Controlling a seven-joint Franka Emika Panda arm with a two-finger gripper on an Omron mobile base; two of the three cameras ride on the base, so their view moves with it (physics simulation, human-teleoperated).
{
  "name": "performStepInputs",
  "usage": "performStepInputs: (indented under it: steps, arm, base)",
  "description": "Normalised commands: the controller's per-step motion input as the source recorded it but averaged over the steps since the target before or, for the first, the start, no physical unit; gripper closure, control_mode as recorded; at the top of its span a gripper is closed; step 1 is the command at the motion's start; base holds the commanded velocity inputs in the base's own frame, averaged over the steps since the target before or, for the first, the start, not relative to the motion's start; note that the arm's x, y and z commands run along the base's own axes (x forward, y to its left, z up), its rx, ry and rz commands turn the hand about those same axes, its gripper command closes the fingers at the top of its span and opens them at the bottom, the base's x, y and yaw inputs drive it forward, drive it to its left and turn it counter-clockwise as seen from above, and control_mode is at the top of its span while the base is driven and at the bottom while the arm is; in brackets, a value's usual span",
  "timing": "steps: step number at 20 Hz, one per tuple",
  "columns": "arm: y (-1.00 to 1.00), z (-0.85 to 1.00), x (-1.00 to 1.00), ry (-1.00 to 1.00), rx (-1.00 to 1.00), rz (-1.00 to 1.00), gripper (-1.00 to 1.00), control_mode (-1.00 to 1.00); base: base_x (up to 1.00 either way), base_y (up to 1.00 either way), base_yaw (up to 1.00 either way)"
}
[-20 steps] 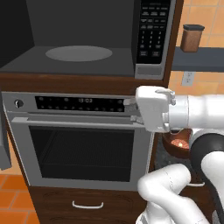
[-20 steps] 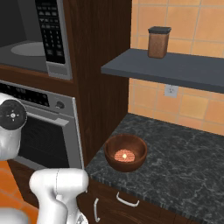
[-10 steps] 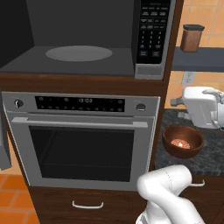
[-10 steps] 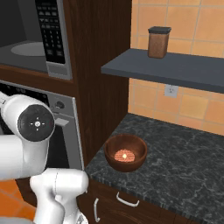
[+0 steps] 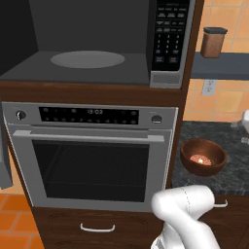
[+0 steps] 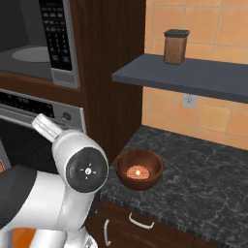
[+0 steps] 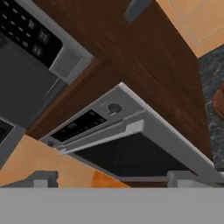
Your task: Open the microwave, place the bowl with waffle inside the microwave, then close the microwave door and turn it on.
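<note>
fingers (image 7: 109, 178): I see the two tips spread wide at the bottom of the hand view, nothing between them; the hand faces the oven front, not the bowl

arm: I judge the step in hand is the reach for the bowl; the microwave stands open, so the first step looks done; the hand has to turn right and tilt down before it can close on anything

bowl (image 6: 139, 168): on the dark worktop (image 6: 208, 174), near its front edge and just right of the wood cabinet side; upright; waffle (image 6: 137, 172) lies flat in its bottom; in the left base view it sits right of the oven (image 5: 92, 151)

grasp: I would come down over one side of the rim, one tip inside and one outside; keep off the waffle; close gently so the bowl does not skid; lift level

route: I would clear the cabinet corner between worktop and microwave; rise first, then go left

microwave (image 5: 87, 58): above the oven; cavity dark, turntable (image 5: 87, 59) bare; keypad (image 5: 168, 34) at its right

shelf (image 6: 189, 75): above the worktop, canister (image 6: 175, 46) on it; well apart from my path
</note>
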Motion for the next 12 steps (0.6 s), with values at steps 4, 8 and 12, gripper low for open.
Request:
performStepInputs:
  steps: [4,8,12]
  arm:
    - [-1.0,-0.92,0.0,0.03,0.0,-0.23,-1.0,-1.0]
    - [-0.88,-0.8,0.17,0.05,0.0,-0.17,-1.0,-1.0]
    - [-0.43,-0.5,0.21,0.09,0.0,-0.1,-1.0,-1.0]
  base:
    - [0.0,0.0,0.0]
    - [0.0,0.0,0.0]
    - [0.0,0.0,0.0]
